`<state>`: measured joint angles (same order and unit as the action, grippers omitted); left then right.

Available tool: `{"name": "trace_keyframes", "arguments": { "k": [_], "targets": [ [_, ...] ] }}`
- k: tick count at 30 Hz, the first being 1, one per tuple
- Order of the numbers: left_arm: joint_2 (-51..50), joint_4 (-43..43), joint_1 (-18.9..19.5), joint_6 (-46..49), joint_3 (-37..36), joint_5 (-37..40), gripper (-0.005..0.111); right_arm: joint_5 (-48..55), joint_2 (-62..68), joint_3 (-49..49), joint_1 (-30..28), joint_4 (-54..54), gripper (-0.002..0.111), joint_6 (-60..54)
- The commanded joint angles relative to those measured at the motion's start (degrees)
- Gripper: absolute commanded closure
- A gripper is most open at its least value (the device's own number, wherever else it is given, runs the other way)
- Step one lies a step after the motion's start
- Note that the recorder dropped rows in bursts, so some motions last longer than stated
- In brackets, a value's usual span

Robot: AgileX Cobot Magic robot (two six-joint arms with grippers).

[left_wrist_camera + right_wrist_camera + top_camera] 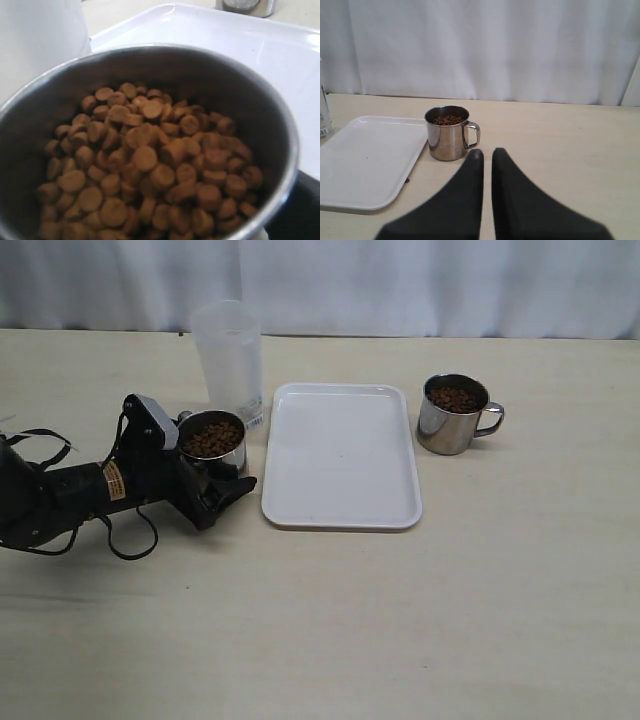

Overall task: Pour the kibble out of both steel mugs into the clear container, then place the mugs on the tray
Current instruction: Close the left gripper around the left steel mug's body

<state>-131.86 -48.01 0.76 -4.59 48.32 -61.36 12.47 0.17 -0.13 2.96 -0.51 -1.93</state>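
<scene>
Exterior view: the table (500, 590) spreads pale and wide. The white tray (340, 455) lies at its middle, nearer the far edge than the near one, with nothing on it. The container (230, 360) stands upright just off the tray's far left corner, close to the table's far edge. The left mug (228, 454) is just in front of the container, beside the tray's left edge. The right mug (445, 430) stands near the tray's far right corner, apart from its rim, with the handle turned away from the tray. Both mugs hold kibble (210, 437), and the left wrist view shows it lying well below the rim.

My left gripper (225, 480) reaches in from the table's left edge and stands open around the left mug. One dark finger (232, 490) shows along the mug's near side. My right gripper (487, 151) appears only in the right wrist view. Its fingers are drawn nearly together on nothing, short of the right mug.
</scene>
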Motion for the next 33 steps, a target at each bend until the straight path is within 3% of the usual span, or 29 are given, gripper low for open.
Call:
{"name": "trace_keyframes", "arguments": {
  "k": [1, 5, 11, 22, 27, 33],
  "targets": [
    [-0.75, 0.31, -0.13, -0.95, -0.04, 2.39, 0.03, -0.37, -0.17, 0.13, -0.3, -0.35, 0.103, -0.27],
    [-0.75, 1.04, -0.13, -0.95, -0.04, 1.38, 0.03, -0.37, -0.17, 0.13, -0.3, -0.35, 0.103, -0.27],
    [-0.75, 1.11, -0.13, -1.65, -0.14, -8.56, 0.03, -0.37, -0.17, 0.13, -0.3, -0.35, 0.103, -0.27],
    [-0.75, 1.26, -0.13, -2.73, -0.14, -4.46, 0.03, -0.37, -0.17, 0.13, -0.3, -0.35, 0.103, -0.27],
    [-0.86, 5.63, -0.13, -3.67, -0.14, -4.33, 0.03, -0.37, -0.17, 0.13, -0.3, -0.35, 0.103, -0.27],
    [-2.97, 5.01, -0.13, -2.96, -0.14, -8.61, 0.03, -0.37, -0.17, 0.13, -0.3, -0.35, 0.103, -0.27]
  ]
}}
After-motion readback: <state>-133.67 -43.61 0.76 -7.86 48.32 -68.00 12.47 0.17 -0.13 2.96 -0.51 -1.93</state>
